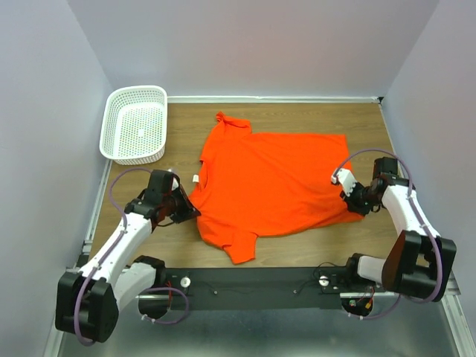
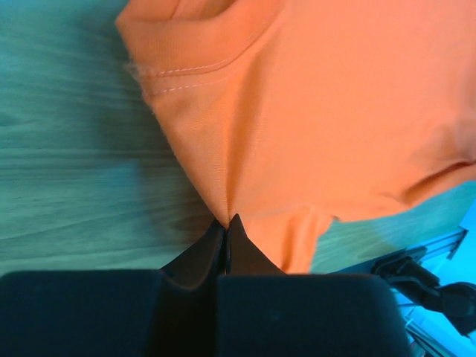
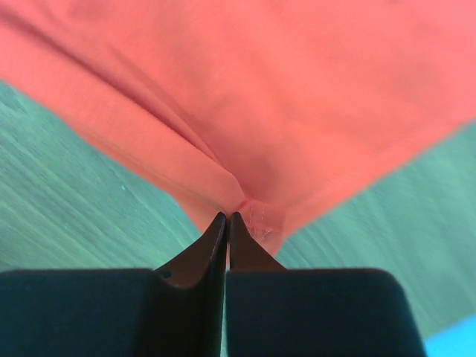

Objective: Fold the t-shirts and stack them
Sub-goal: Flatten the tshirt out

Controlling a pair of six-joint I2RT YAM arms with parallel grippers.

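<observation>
1. The shirt (image 1: 271,182) lies spread almost flat on the table (image 1: 357,126). Its collar points toward the left arm and its hem toward the right. One sleeve points to the far side and the other to the near edge. The basket (image 1: 136,123) sits apart at the far left corner.
2. The left gripper (image 1: 195,212) has its jaws pressed together on a pinch of the shoulder edge, just on the near side of the collar. In the wrist view the cloth puckers into the tips.
3. The right gripper (image 1: 352,201) has its jaws closed too, nipping the hem near its near corner. Hem stitching shows beside the tips, and creases fan out from them.
4. The cloth looks thin, soft and light, with no stiffness. It will likely sag between the two pinches and wrinkle easily. A small bite of one layer could slip free.
5. The stitched edges (hem, shoulder, sleeve cuffs) seem the best holds, being thicker. Holding opposite ends should keep the shirt taut enough to lay it over itself.
</observation>
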